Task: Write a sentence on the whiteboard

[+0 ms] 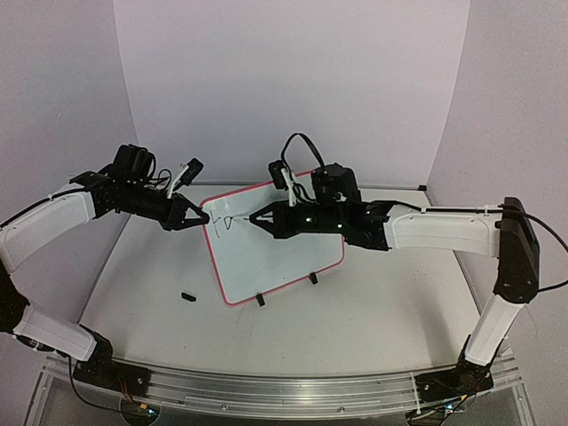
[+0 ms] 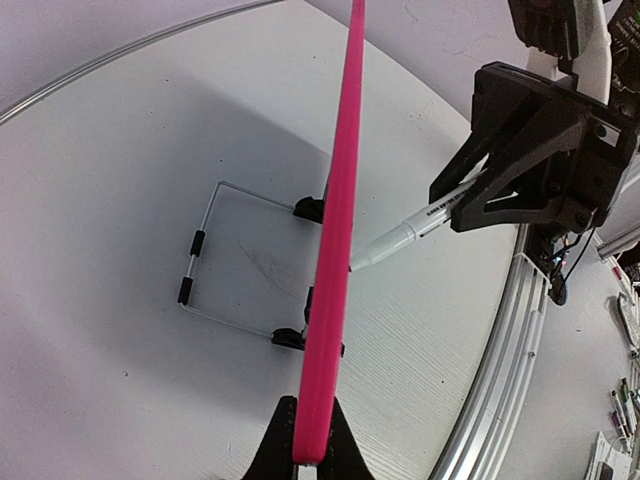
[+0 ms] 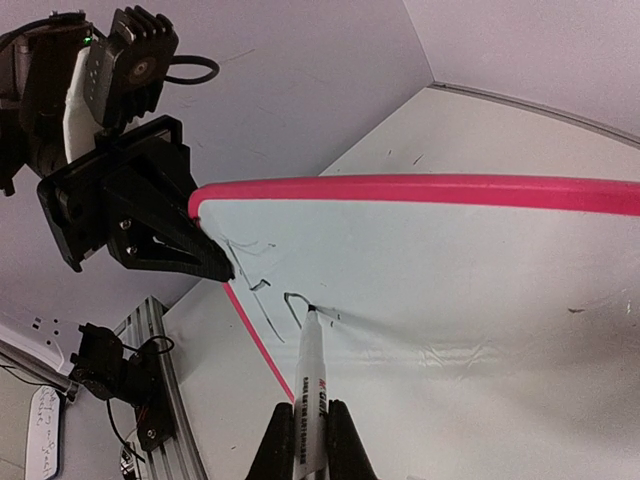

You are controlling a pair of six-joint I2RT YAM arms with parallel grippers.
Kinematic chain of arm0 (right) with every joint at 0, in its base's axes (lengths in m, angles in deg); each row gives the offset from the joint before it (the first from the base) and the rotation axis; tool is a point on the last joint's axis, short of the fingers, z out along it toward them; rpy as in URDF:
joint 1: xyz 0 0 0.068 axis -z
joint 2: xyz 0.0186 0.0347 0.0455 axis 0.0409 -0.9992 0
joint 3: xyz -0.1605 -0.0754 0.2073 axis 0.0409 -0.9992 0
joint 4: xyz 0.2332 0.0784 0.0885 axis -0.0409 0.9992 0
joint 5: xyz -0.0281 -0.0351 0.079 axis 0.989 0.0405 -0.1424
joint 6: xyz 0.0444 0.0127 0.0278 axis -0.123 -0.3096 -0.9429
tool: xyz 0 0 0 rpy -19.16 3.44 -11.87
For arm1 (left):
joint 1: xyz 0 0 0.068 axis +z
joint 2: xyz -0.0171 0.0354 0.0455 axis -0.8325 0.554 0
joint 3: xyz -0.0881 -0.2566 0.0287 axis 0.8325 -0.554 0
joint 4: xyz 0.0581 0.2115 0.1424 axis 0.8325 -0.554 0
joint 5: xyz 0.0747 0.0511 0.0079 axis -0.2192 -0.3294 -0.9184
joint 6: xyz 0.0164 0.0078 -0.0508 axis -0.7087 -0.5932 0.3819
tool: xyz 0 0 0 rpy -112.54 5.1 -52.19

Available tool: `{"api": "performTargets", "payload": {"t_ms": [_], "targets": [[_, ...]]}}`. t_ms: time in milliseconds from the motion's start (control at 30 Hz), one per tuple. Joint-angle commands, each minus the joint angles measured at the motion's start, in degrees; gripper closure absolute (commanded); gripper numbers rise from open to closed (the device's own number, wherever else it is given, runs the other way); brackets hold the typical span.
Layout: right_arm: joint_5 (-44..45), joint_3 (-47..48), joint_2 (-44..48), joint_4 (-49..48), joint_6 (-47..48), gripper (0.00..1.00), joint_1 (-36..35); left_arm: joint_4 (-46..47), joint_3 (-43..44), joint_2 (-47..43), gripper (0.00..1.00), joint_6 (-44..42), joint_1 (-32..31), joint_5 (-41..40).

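White tabletop [image 1: 355, 328], plain pale walls behind. Whiteboard [image 1: 284, 257] stood tilted on clip feet at mid-tabletop, directly ahead of both tools. Left tool [image 1: 202, 217] was clenched on its pink frame at upper corner. Right tool [image 1: 259, 218] grasped marker [image 3: 310, 385], tip touching board face just beside left tool. Few dark strokes lay between both tool tips. Small black piece [image 1: 188, 295] lay on tabletop, nearer arm bases than left tool, apart from board.
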Motion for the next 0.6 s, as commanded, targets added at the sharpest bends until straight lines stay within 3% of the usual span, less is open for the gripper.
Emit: {"api": "performTargets", "payload": {"t_ms": [0,567], "targets": [[0.33,0.50,1.51,-2.86,-0.38,1.00,0.28,0.47,-0.39,-0.54,1.00,-2.17,0.00,-1.66],[-1.45,-3.52,1.21,-2.78,-1.64,1.00,0.24,0.39,-0.33,-0.43,1.00,-2.17,0.01,-1.69]]}}
